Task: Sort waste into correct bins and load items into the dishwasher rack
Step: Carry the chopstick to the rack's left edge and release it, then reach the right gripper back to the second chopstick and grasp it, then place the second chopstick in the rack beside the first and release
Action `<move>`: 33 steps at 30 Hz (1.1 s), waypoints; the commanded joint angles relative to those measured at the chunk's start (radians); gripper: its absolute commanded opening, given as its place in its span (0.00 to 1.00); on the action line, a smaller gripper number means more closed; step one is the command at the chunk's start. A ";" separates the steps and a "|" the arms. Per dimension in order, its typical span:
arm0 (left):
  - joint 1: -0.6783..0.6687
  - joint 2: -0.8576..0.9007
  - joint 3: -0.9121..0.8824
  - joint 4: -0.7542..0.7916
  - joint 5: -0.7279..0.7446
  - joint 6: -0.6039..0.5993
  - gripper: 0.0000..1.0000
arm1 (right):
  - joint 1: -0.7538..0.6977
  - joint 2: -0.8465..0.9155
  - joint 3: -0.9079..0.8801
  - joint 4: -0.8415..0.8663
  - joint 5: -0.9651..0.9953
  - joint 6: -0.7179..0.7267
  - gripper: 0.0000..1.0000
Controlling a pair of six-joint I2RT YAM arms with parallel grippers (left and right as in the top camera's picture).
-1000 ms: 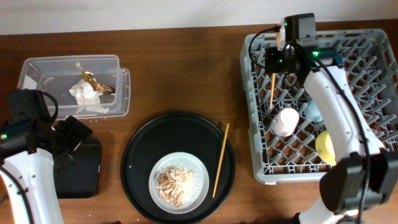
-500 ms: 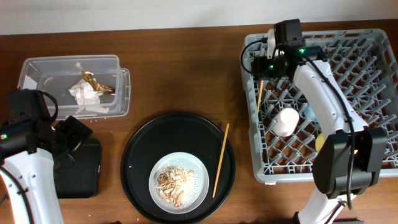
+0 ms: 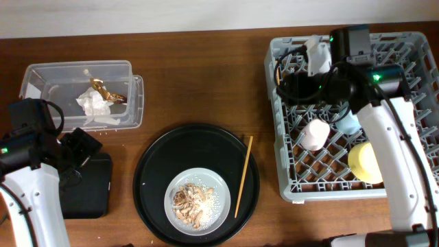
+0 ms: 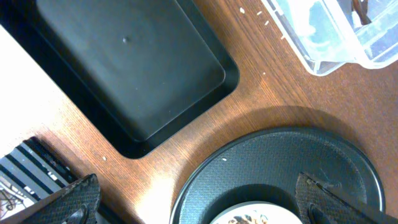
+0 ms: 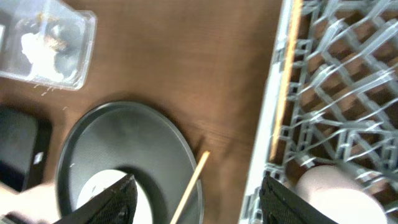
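- one chopstick [image 5: 288, 68] lies in the dishwasher rack [image 3: 273, 137] along its left wall
- second chopstick [image 3: 243, 175] rests on the round black tray [image 3: 154, 171]
- right gripper [image 5: 198, 186] spread apart, empty, above the rack's left edge
- left gripper [image 4: 196, 199] spread wide, empty

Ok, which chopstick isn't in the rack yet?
The chopstick on the round tray, right of the plate. The other chopstick lies inside the rack along its left wall.

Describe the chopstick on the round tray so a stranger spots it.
Find the big round black tray in the middle of the table. Right of the plate on it lies a chopstick, its far end over the rim. It is the only thin wooden stick there.
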 commanded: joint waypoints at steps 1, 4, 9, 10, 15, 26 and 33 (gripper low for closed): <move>0.006 0.000 0.014 -0.001 -0.004 -0.010 0.99 | 0.103 -0.017 0.003 -0.064 -0.041 0.016 0.64; 0.006 0.000 0.014 0.000 -0.004 -0.010 0.99 | 0.243 0.008 -0.065 -0.053 -0.001 0.069 0.89; 0.006 0.000 0.014 0.000 -0.004 -0.010 0.99 | 0.379 0.073 -0.330 0.126 0.222 0.517 0.78; 0.006 0.000 0.014 0.000 -0.004 -0.010 0.99 | 0.400 0.082 -0.394 0.192 0.222 0.562 0.65; 0.006 0.000 0.014 -0.001 -0.004 -0.010 0.99 | 0.509 0.148 -0.557 0.347 0.240 0.708 0.44; 0.006 0.000 0.014 0.000 -0.004 -0.010 0.99 | 0.575 0.267 -0.557 0.339 0.376 0.829 0.45; 0.006 0.000 0.014 0.000 -0.004 -0.010 0.99 | 0.576 0.330 -0.557 0.384 0.345 0.828 0.35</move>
